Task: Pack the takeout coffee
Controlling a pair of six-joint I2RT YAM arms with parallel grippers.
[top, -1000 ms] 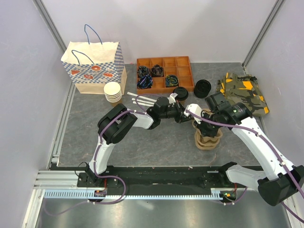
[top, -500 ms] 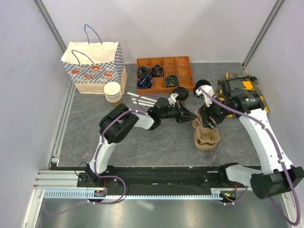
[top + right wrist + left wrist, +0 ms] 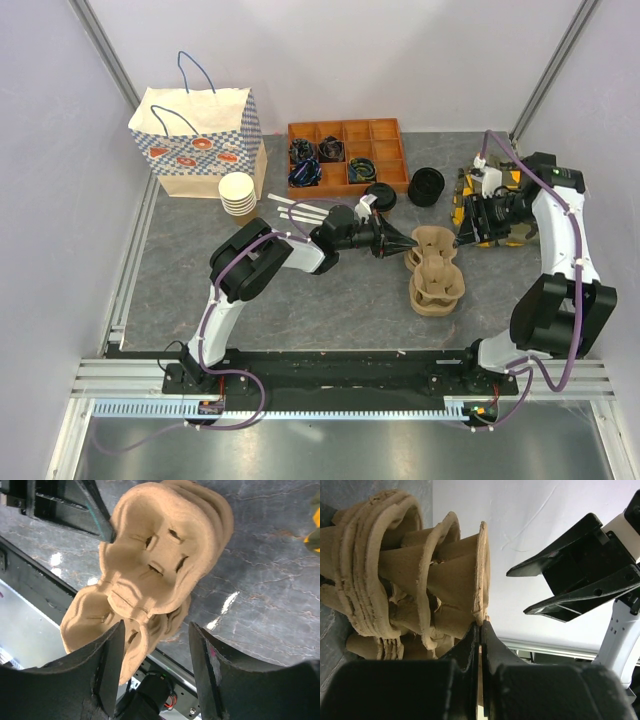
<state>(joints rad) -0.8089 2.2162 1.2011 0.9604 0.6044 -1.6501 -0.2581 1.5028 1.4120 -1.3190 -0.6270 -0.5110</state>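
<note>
A stack of brown pulp cup carriers (image 3: 437,291) lies on the grey table. Its top carrier (image 3: 433,247) is tilted up, and my left gripper (image 3: 411,243) is shut on that carrier's rim (image 3: 482,570), with the rim pinched between the black fingertips (image 3: 471,640). Right of the carriers, my right gripper (image 3: 466,231) hangs open and holds nothing; the carriers (image 3: 165,555) lie beyond its spread fingers (image 3: 111,660). It also shows open in the left wrist view (image 3: 560,587). A round black lid (image 3: 380,196) sits in front of the wooden tray; whether it tops the takeout coffee I cannot tell.
A patterned paper bag (image 3: 195,140) with handles stands at the back left, with a stack of lidless paper cups (image 3: 238,192) beside it. A wooden compartment tray (image 3: 347,155) sits at the back centre, black lids (image 3: 426,186) to its right, and a camouflage cloth bag (image 3: 515,200) under the right arm.
My right gripper has opened, let go of the carrier stack and drawn back to the right, over the camouflage bag. The left gripper still grips the top carrier's rim.
</note>
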